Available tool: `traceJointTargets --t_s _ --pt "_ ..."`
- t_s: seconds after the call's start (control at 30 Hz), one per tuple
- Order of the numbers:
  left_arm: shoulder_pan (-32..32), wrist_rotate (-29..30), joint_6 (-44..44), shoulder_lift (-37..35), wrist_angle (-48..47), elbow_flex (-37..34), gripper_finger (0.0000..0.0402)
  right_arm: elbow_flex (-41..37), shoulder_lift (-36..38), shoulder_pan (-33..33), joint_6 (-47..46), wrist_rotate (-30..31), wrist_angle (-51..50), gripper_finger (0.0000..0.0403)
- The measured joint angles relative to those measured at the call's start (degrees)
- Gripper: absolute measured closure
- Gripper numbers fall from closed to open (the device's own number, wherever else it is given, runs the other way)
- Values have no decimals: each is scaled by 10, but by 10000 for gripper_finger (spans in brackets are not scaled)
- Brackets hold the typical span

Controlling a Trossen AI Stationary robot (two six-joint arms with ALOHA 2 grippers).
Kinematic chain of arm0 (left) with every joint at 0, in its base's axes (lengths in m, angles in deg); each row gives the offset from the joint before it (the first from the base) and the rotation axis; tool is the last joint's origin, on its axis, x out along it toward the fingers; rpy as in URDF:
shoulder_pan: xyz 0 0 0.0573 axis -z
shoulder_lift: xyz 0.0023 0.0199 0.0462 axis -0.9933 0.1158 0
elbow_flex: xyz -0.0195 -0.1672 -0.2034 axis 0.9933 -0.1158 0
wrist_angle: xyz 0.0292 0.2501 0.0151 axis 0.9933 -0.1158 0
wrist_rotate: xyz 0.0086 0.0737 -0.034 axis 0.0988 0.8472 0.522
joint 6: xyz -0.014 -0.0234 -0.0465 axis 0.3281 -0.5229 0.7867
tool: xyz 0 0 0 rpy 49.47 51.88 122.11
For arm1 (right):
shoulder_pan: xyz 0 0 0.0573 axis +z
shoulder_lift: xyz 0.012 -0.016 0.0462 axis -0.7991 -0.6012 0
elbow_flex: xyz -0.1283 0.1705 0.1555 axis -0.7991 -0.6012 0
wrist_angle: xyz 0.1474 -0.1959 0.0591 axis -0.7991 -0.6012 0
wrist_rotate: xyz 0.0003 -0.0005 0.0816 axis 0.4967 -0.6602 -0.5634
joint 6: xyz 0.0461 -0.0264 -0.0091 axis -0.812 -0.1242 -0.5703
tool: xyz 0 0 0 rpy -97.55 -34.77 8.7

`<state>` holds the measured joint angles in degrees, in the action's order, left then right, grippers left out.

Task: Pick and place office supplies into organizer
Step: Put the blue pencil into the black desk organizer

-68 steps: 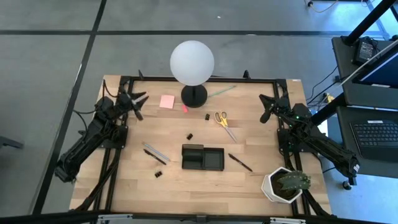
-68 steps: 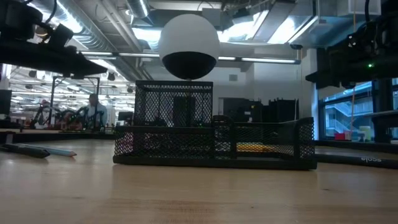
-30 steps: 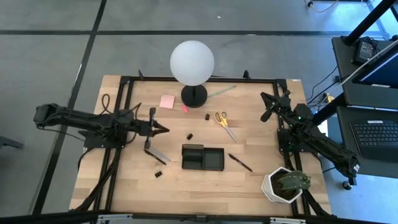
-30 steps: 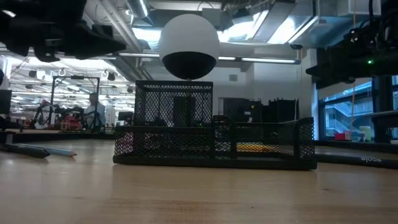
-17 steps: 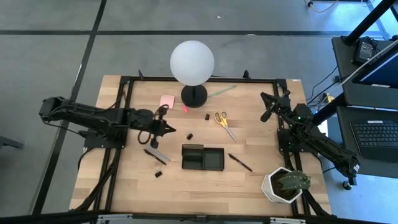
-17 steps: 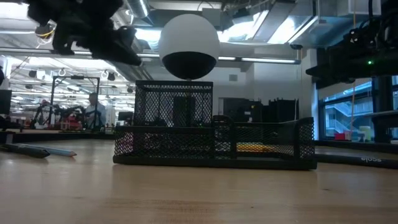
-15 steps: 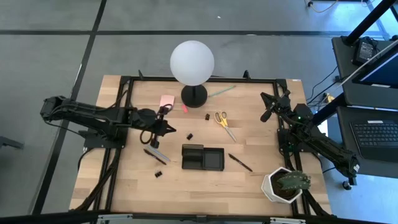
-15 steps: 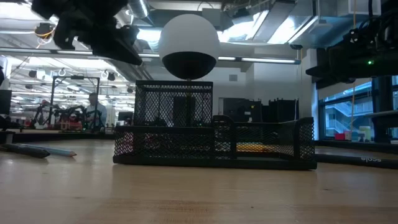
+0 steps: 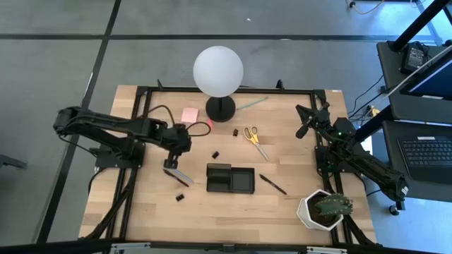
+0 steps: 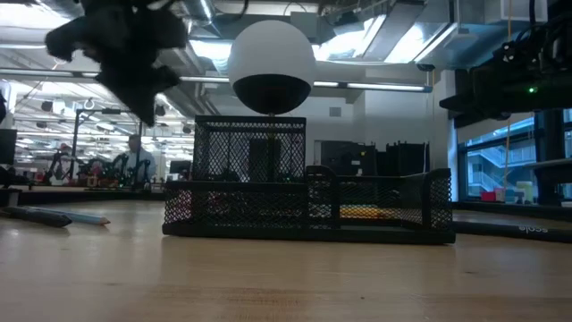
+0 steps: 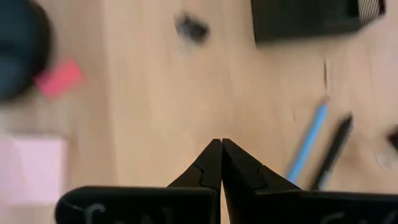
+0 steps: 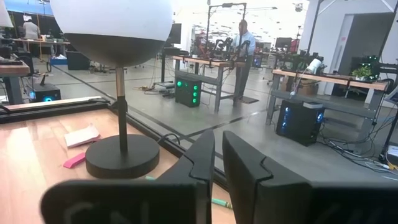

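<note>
A small binder clip (image 9: 179, 197) lies nearest the table's (image 9: 233, 219) front edge. Behind it, the black organizer (image 9: 230, 178) sits mid-table, with a dark pen (image 9: 272, 184) to its right and pens (image 9: 176, 174) to its left. The left gripper (image 9: 185, 143), clenched and empty, hangs above those pens. Farther back lie scissors (image 9: 255, 140) and a pink sticky-note pad (image 9: 189, 114). The right gripper (image 9: 302, 121) waits nearly closed, holding nothing, at the right edge.

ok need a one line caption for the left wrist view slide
Shut left gripper pointing down at the wooden table, light blue pen and black pen lying beside it.
</note>
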<state>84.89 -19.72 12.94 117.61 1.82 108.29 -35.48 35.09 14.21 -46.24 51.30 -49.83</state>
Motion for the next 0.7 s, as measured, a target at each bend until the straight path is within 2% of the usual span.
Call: traceJointTargets --t_s 0.2,0.47,0.7 --pt "0 -53 90 34 -58 0 400 0 0 0 0 0 0 366" --pt "0 -38 102 52 -83 0 398 0 0 0 -14 0 9 366" --pt "-1 -40 112 54 -87 0 345 0 0 0 -15 0 18 366"
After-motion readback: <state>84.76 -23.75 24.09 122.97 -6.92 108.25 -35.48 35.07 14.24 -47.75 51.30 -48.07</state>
